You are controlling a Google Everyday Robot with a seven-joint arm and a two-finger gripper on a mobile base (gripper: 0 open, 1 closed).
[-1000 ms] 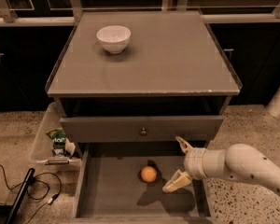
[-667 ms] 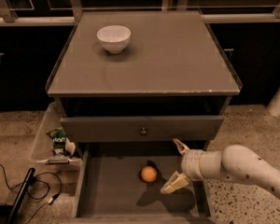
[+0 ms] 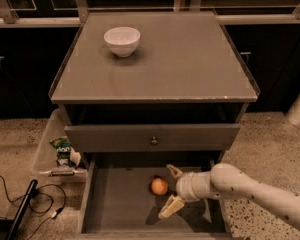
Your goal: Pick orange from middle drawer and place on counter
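Note:
The orange [image 3: 159, 186] lies on the floor of the open middle drawer [image 3: 120, 204], near its centre. My gripper [image 3: 171, 190] reaches into the drawer from the right, just right of the orange. Its fingers [image 3: 170, 207] are spread open, one behind and one in front of the fruit's right side, not closed on it. The grey counter [image 3: 175, 59] above is the cabinet top.
A white bowl [image 3: 122, 40] stands on the counter's back left. A shut drawer front with a round knob [image 3: 153, 140] sits above the open drawer. A clear bin [image 3: 55, 151] with a green packet stands left of the cabinet; cables lie on the floor.
My gripper has moved left inside the drawer, closer to the orange. The orange has not moved.

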